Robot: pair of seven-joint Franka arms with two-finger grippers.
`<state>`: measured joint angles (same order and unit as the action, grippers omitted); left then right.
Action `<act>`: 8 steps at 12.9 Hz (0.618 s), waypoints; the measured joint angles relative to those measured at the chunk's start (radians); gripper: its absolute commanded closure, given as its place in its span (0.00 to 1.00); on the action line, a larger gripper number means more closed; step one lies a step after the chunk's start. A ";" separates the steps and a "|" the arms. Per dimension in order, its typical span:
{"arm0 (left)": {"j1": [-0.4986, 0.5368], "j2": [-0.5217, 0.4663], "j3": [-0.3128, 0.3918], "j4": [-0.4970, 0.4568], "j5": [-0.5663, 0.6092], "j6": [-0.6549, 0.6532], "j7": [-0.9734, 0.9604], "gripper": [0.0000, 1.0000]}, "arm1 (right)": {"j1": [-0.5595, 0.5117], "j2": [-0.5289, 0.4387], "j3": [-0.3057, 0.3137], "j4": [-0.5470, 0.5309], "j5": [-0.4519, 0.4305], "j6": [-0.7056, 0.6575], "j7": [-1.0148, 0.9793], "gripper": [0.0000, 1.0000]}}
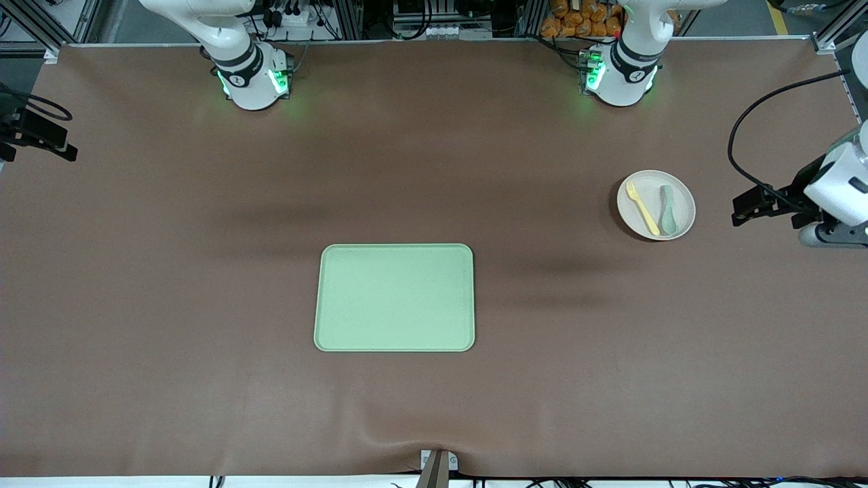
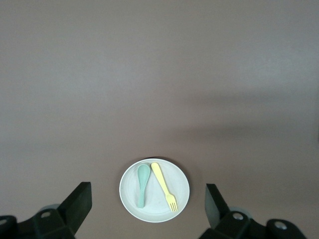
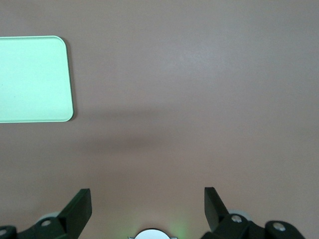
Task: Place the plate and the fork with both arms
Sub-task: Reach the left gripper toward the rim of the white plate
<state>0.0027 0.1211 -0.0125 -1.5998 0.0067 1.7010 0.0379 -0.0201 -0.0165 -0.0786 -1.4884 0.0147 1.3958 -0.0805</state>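
The cream plate (image 1: 683,207) lies toward the left arm's end of the table. On it lie the pale-yellow fork (image 1: 642,209) and a grey-green spoon (image 1: 667,210), side by side. My left gripper (image 1: 749,205) hangs high in the air by the plate, open and empty. In the left wrist view the plate (image 2: 179,184), the fork (image 2: 163,186) and the spoon (image 2: 142,181) show far below, between the spread fingers of the left gripper (image 2: 147,191). My right gripper (image 1: 47,139) is up high at the right arm's end, open and empty (image 3: 147,196), over bare table.
A rectangular light-green tray (image 1: 394,297) lies empty mid-table, nearer the front camera than the plate; its corner shows in the right wrist view (image 3: 32,79). The arm bases (image 1: 251,78) (image 1: 618,74) stand along the table's edge farthest from the camera.
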 measured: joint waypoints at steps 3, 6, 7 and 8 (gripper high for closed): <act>0.084 0.068 0.000 0.000 -0.052 0.002 0.047 0.00 | 0.000 0.000 0.000 0.006 0.000 0.000 0.000 0.00; 0.178 0.142 0.001 -0.005 -0.113 0.003 0.062 0.00 | 0.000 0.000 0.000 0.008 0.000 0.000 0.000 0.00; 0.203 0.162 0.001 -0.016 -0.138 0.002 0.062 0.00 | 0.000 0.000 0.000 0.008 0.000 0.000 0.000 0.00; 0.224 0.175 0.001 -0.034 -0.158 0.003 0.062 0.00 | 0.000 0.000 0.000 0.009 0.000 0.000 0.000 0.00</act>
<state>0.2264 0.2966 -0.0119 -1.6339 -0.1512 1.7038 0.0997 -0.0201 -0.0166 -0.0785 -1.4797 0.0147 1.3958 -0.0805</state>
